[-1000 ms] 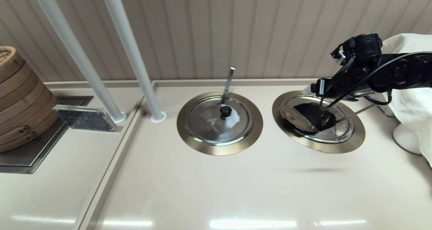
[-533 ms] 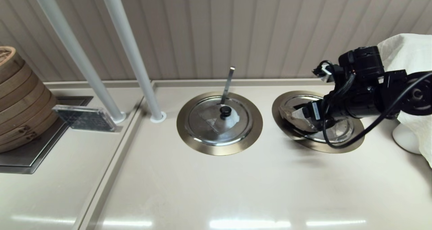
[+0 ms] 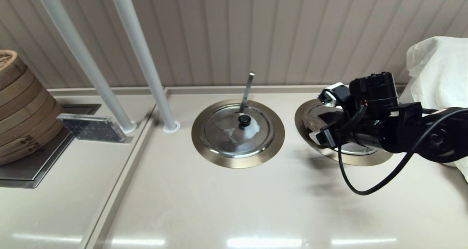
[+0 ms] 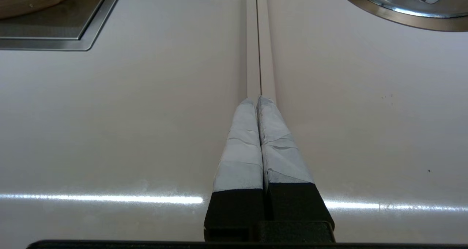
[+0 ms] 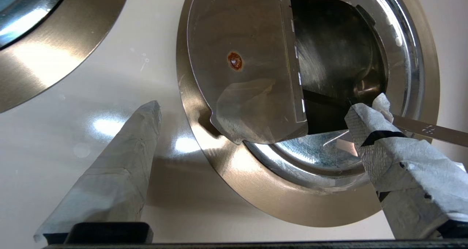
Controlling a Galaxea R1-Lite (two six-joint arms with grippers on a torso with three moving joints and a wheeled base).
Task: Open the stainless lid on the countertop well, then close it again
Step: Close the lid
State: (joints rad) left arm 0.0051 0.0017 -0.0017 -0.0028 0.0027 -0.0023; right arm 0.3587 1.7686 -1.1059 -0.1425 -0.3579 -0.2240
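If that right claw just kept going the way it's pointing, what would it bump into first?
Probably the folded-back flap of the stainless lid. The right gripper is open and points at it from above, over the well. Depth is hard to judge.

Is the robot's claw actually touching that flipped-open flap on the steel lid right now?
Apart. In the right wrist view the right gripper is open, its fingers straddling the stainless lid; bare flange of the countertop well shows between finger and flap.
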